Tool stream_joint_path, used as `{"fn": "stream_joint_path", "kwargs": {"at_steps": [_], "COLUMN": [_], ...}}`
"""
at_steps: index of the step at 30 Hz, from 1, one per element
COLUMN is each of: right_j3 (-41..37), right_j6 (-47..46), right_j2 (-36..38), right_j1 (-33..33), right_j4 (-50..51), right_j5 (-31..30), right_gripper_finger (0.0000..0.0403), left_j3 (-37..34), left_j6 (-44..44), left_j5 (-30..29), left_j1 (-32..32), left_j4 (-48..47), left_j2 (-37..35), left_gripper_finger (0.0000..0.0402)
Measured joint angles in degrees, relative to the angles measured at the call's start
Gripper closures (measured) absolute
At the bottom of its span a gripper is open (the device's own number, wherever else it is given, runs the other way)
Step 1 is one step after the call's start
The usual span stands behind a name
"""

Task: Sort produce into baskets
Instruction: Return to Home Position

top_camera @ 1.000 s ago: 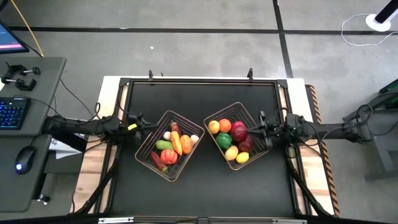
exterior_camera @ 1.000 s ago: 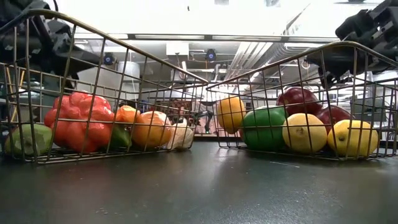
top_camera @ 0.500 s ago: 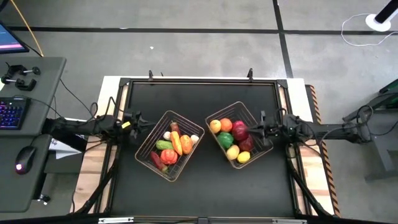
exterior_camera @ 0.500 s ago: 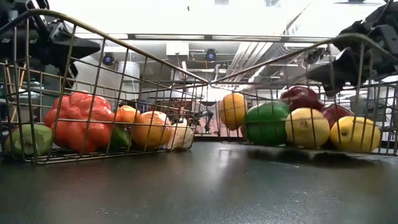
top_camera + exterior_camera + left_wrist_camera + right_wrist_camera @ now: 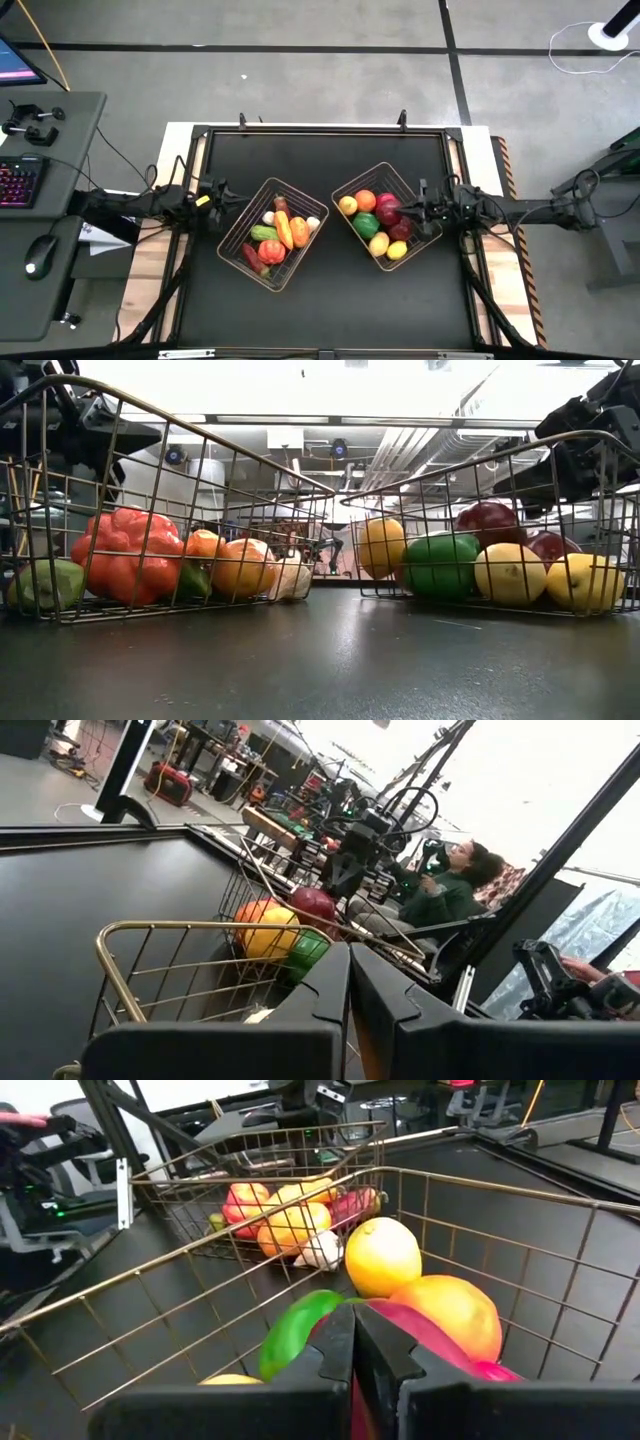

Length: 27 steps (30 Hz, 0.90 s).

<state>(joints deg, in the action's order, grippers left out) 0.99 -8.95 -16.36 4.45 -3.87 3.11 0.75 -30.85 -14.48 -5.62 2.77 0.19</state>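
Note:
Two copper wire baskets stand on the black table, each holding produce. The left basket [image 5: 246, 252] holds a red pepper [image 5: 125, 555], orange, green and white pieces. The right basket [image 5: 402, 181] holds yellow, orange, green and dark red fruits [image 5: 380, 1255]. My left gripper [image 5: 226, 194] is shut and hovers level just left of the left basket's rim [image 5: 110, 935], apart from it. My right gripper [image 5: 418, 208] is shut and reaches over the right basket's right rim, above a dark red fruit [image 5: 440, 1335]. My right gripper's shut fingers [image 5: 560, 460] come from the table's right, slanting slightly down, across the right basket's right rim [image 5: 520, 445]. The gripper itself hides the rim beneath it, so I cannot tell whether it touches the wire. The basket rests flat on the table.
Bare black table [image 5: 320, 150] lies beyond and in front of the baskets, with a gap between them. A desk with a keyboard [image 5: 15, 183] and a mouse [image 5: 40, 255] stands left of the table. A seated person [image 5: 445, 885] shows beyond the table's right side.
My right gripper has tipped and sunk a little toward the right basket's rim. The right basket rose briefly off the table, came down again, and now sits slightly nearer the table's right and far edges. Its fruits have shifted inside it.

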Motion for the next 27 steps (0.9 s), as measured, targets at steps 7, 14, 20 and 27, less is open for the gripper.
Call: {"fn": "stream_joint_path", "kwargs": {"at_steps": [7,14,20,27], "right_j3": [-0.15,-0.12,-0.42,-0.42], "right_j6": [0.0,0.0,0.0,0.0], "right_j2": [6.67,16.24,16.35,15.98], "right_j1": [-1.13,-1.09,-1.51,-1.86], "right_j4": [2.71,3.25,0.07,1.83], "right_j5": [0.11,0.11,0.28,0.35], "right_gripper_finger": [0.0403,0.0403,0.0403,0.0403], "left_j3": [-0.02,-0.02,-0.07,-0.07], "left_j6": [0.0,0.0,0.0,0.0], "left_j5": [0.0,0.0,0.0,0.24], "left_j1": [0.04,0.02,-0.07,-0.03], "left_j4": [0.06,0.04,0.08,0.05], "left_j2": [0.0,0.0,0.02,0.0], "left_gripper_finger": [0.0401,0.0401,0.0401,0.0401]}}
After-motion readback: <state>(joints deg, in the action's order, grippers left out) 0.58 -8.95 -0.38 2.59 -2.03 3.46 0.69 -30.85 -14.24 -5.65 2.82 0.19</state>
